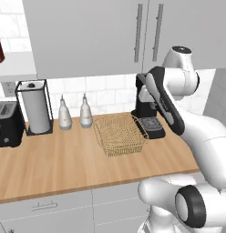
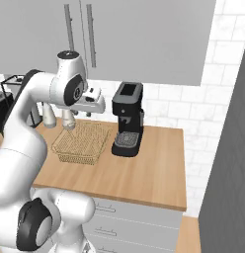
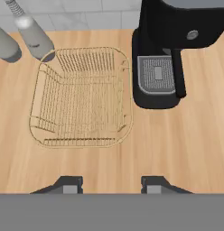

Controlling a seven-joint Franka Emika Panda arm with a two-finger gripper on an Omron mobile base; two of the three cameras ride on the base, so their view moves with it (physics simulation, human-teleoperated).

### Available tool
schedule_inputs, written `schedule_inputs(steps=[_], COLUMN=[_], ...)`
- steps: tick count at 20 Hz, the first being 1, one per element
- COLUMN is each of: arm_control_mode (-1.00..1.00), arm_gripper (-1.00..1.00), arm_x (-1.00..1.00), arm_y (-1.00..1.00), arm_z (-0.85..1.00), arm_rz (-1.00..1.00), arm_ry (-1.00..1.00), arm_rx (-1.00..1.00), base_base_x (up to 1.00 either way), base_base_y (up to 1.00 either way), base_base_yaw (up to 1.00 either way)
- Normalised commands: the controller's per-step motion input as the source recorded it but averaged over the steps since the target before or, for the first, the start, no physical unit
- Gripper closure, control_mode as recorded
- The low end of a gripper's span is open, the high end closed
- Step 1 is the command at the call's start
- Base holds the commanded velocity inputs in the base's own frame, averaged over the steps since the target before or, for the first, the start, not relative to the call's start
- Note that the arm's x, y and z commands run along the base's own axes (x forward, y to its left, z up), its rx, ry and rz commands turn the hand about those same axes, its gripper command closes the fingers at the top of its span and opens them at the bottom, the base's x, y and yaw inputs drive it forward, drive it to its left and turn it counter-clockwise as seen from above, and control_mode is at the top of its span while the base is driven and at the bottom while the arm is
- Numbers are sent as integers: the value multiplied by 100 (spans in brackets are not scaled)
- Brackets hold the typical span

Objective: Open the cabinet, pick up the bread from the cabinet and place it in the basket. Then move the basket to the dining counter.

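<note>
On the wooden worktop point(image 1: 64, 159) backed by white tiles point(image 2: 193, 111), the empty basket point(image 3: 80, 99) is set beside the coffee machine point(image 3: 165, 54), beneath the shut cabinet point(image 1: 87, 36), with the gripper point(image 3: 109, 185) held parted above.

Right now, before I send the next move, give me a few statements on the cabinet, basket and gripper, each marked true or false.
1. Both cabinet doors are shut. True.
2. The bread lies in the basket. False: the basket is empty.
3. The basket sits on the worktop beside the coffee machine. True.
4. The gripper holds the basket by its rim. False: its fingers stand apart with nothing between them, above the worktop.
5. Two grey bottles stand behind the basket, by the tiled wall. True.
6. The paper towel roll lies on its side. False: it stands upright in its holder.
</note>
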Motion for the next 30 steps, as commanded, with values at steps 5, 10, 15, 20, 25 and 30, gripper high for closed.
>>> schedule_inputs(steps=[5, 10, 15, 20, 25, 30], arm_control_mode=[-100, -100, -100, -100, -100, -100], arm_gripper=[-100, -100, -100, -100, -100, -100], arm_x=[-79, -40, 1, 24, 18, 26], arm_y=[16, -1, -1, -1, -17, -5], arm_z=[2, 54, 81, 83, 39, 44], arm_rz=[12, 0, 0, 0, -3, -3], arm_ry=[-17, -36, -27, -3, 2, -25], arm_rx=[-2, 0, 0, 0, 0, 0], base_base_x=[0, 0, 0, 0, 0, 0], base_base_y=[0, 0, 0, 0, 0, 0], base_base_yaw=[0, 0, 0, 0, 0, 0])
